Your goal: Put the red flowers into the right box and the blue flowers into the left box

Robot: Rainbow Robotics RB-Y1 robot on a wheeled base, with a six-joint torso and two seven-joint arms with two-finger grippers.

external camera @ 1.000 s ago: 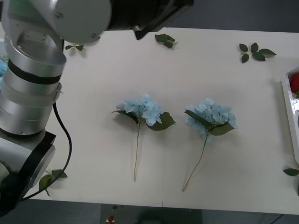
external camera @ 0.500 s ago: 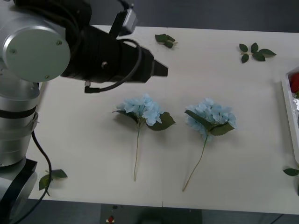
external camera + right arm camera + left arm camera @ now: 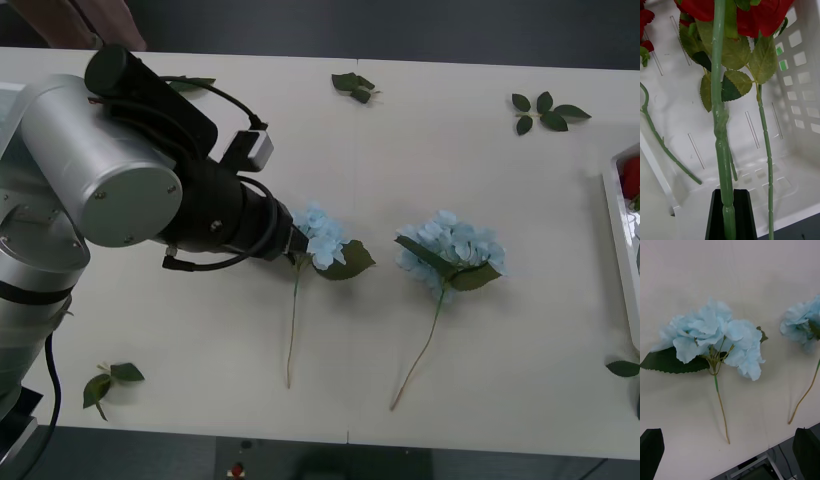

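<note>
Two blue flowers lie on the table, one in the middle and one to its right. My left arm reaches across to the middle one and covers its left side. My left gripper hangs open above that blue flower, with a black finger to either side of its stem; the other blue flower lies beyond. My right gripper is shut on a red flower's green stem over the right box, whose rim shows at the table's right edge. More red flowers lie in it. The left box is out of view.
Loose green leaf sprigs lie at the far middle, the far right, the near left and the near right edge. The table's front edge runs just below the stems.
My left arm has swung down from the table's far middle and now ends over the middle blue flower. Neither blue flower has moved.
</note>
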